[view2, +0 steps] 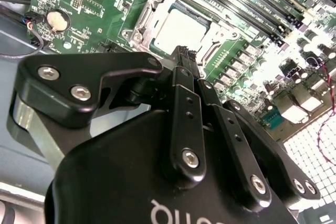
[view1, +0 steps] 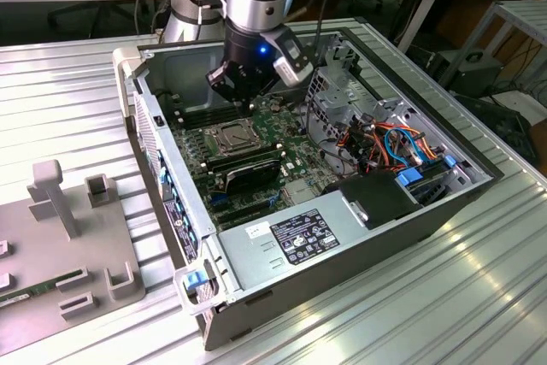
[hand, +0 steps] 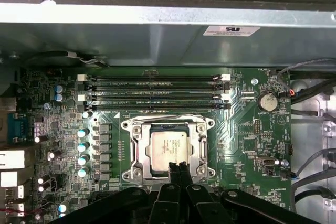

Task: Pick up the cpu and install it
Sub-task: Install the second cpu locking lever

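Note:
The cpu (hand: 169, 148), a dull silver square, lies flat inside the open socket frame (hand: 135, 151) on the green motherboard (hand: 247, 150). It also shows in the second wrist view as the cpu (view2: 181, 27) and in the exterior view as the cpu (view1: 229, 136). My gripper (hand: 179, 167) hangs just above the socket's edge, its two black fingers pressed together with nothing between them. The second wrist view has the gripper (view2: 185, 54) beside the chip, not touching it. In the exterior view the gripper (view1: 248, 102) hovers inside the open computer case (view1: 154, 126).
Black memory slots (hand: 157, 93) run beside the socket. A power supply (view1: 291, 241) and a tangle of orange and blue cables (view1: 385, 143) fill the case's right end. A grey fixture tray (view1: 60, 245) with a green memory stick (view1: 34, 288) lies at the exterior view's left.

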`<state>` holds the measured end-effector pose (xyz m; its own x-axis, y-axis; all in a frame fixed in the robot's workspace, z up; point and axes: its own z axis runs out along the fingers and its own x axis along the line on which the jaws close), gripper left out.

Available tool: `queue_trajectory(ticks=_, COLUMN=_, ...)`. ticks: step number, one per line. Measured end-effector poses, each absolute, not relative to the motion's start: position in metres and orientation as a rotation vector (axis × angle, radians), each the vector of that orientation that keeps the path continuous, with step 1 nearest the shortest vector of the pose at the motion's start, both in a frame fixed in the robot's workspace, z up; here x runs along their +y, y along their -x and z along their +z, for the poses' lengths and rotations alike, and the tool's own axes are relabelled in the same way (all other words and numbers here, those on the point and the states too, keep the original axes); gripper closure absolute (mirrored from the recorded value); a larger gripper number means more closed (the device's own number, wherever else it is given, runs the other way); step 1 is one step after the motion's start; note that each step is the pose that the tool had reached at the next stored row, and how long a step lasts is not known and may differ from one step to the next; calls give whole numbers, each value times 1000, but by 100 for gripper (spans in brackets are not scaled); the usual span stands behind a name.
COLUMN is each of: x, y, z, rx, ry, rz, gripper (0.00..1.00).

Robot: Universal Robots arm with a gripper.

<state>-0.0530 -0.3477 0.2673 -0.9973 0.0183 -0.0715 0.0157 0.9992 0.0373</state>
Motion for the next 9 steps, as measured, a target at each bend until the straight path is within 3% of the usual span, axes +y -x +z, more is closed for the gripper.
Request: queue_trajectory(ticks=9, x=-363, y=53, z=267, rx=3069, ry=-26, rz=56, gripper=89)
